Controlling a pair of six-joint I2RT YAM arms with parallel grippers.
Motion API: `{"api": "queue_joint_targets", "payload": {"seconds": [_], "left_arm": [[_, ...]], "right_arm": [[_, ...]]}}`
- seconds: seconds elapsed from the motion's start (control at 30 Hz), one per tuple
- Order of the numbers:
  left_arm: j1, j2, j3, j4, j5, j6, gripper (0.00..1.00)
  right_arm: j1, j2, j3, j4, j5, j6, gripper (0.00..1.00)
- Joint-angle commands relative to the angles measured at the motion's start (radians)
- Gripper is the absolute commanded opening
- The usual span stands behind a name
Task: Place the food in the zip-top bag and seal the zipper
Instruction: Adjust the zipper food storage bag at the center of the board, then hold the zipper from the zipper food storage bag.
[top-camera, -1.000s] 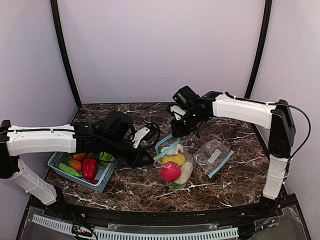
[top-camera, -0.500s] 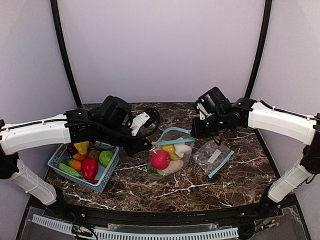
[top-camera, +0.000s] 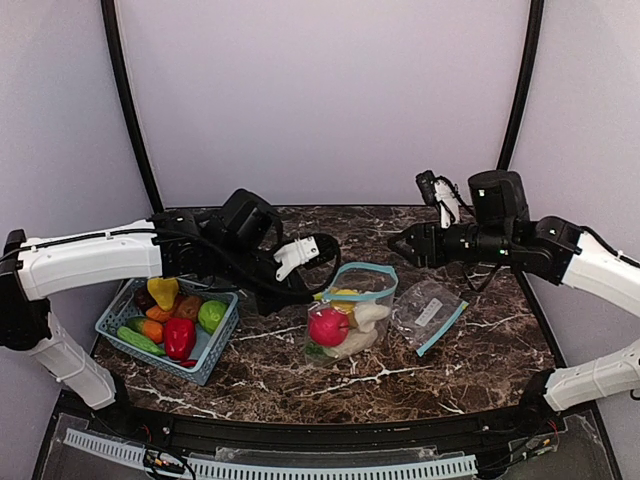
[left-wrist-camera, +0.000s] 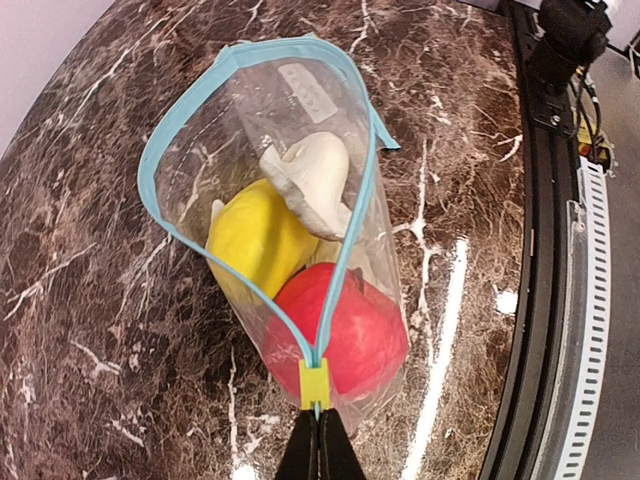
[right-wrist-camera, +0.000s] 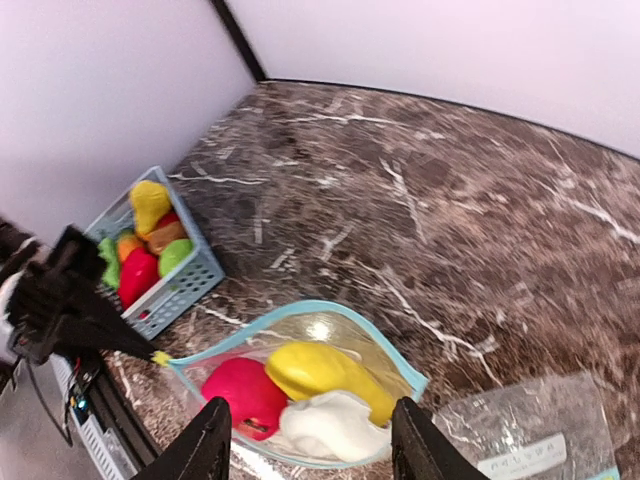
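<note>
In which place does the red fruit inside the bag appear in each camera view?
Top external: the red fruit is in the centre, slightly below the middle.
Left wrist: lower centre.
Right wrist: bottom edge, left of centre.
Shared landmark: the teal bag rim.

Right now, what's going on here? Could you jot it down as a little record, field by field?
bag: zip-top bag, mouth wide open, zipper unsealed
contents: red fruit, yellow fruit, cream-white piece
left gripper: shut on the bag's zipper end
right gripper: open, holding nothing, apart from the bag
basket: teal basket left of the bag, with red, yellow, green and orange toy food
spare: second bag lying flat, right of the open one
</note>
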Motion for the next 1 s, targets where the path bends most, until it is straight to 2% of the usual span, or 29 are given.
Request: {"api": "queue_joint_targets", "payload": {"seconds": [0.0,0.17,0.4,0.63,0.97], "left_arm": [[0.001,-0.054,-0.012,0.023,0.125,0.104,0.01],[0.001,-0.073,-0.03,0.024,0.173,0.164,0.01],[0.001,-0.117,-0.077,0.055,0.233,0.199,0.01],[0.001,-0.123,-0.084,0.032,0.265,0.238,0.01],[0.001,-0.126,-0.109,0.045,0.276,0.236,0.01]], "right_arm": [[-0.002,-0.035,-0.052,0.178,-0.307,-0.248,0.54],[0.001,0.03,-0.046,0.274,-0.598,-0.334,0.54],[0.018,0.159,-0.026,0.377,-0.805,-0.404,0.5],[0.038,0.281,0.027,0.368,-0.913,-0.477,0.46],[0.1,0.392,0.081,0.304,-0.902,-0.528,0.44]]}}
